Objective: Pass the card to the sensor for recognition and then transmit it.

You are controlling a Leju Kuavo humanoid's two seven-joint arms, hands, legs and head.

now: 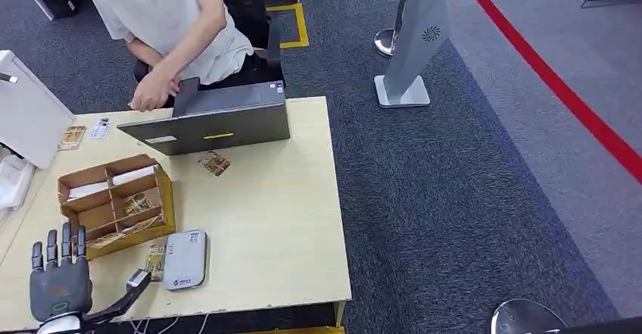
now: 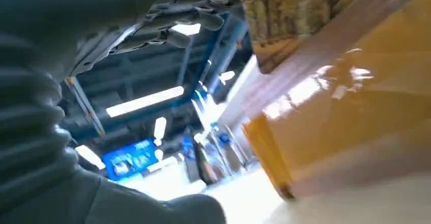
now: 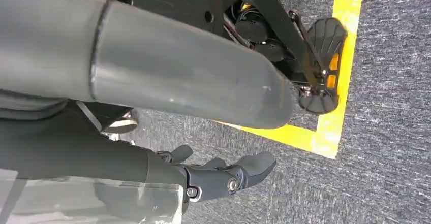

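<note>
Table [image 1: 265, 220]: pale wood, frame centre.
Card [image 1: 156, 260]: lower left beside sensor [image 1: 185, 259]; judged thin, light, stiff; pinch an edge.
Left hand [image 1: 59, 281]: fingers spread, empty.
Right hand [image 3: 223, 176]: loosely open, empty.

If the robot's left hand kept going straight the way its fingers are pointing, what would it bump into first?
Probably the cardboard organizer box. The left hand sits at the table's near edge, fingers spread and pointing away from the robot, and the box's front wall lies just beyond them. Depth is hard to judge, though.
</note>
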